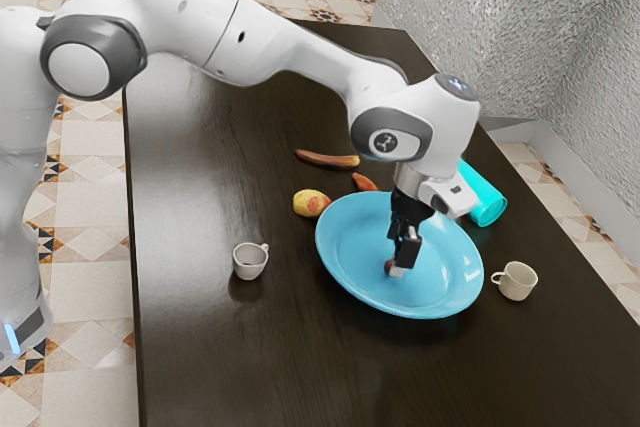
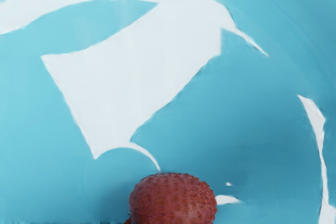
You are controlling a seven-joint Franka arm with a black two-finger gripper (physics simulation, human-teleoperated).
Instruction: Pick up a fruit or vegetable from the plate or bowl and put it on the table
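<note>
Red fruit (image 1: pixel 389 267) in the blue plate (image 1: pixel 348 247), gripper (image 1: pixel 402 263) down beside it

Clock set on the plate in the exterior view, 12 toward that view's top. Arm (image 1: pixel 220 32) enters from the exterior view's left, arches over the dark bench (image 1: pixel 200 347) and drops to the plate.

White cup (image 1: pixel 250 262): 9 o'clock, well apart from the rim, upright, handle turned between 1 and 2. Yellow fruit with a red blush (image 1: pixel 311 203): 10 o'clock, just outside the rim. Brown banana-like piece (image 1: pixel 327 159): 11 o'clock, farther out, lying flat. Small orange-red piece (image 1: pixel 365 182): also 11 o'clock, nearer in, close by the rim; contact with it unclear.

Red fruit: on the plate's floor, near the middle, a little toward 8. Wrist view gives it a rounded form and bumpy skin, with blue plate and broad white glare around it. Gripper low inside the plate, right by the fruit. Spread, pressed together or pinching the fruit: cannot tell.

Turquoise cylinder (image 1: pixel 487 200): 2 o'clock, outside the plate, on its side, partly hidden by the arm. Cream cup (image 1: pixel 518 282): between 3 and 4 o'clock, near the rim, upright, handle toward 9.
</note>
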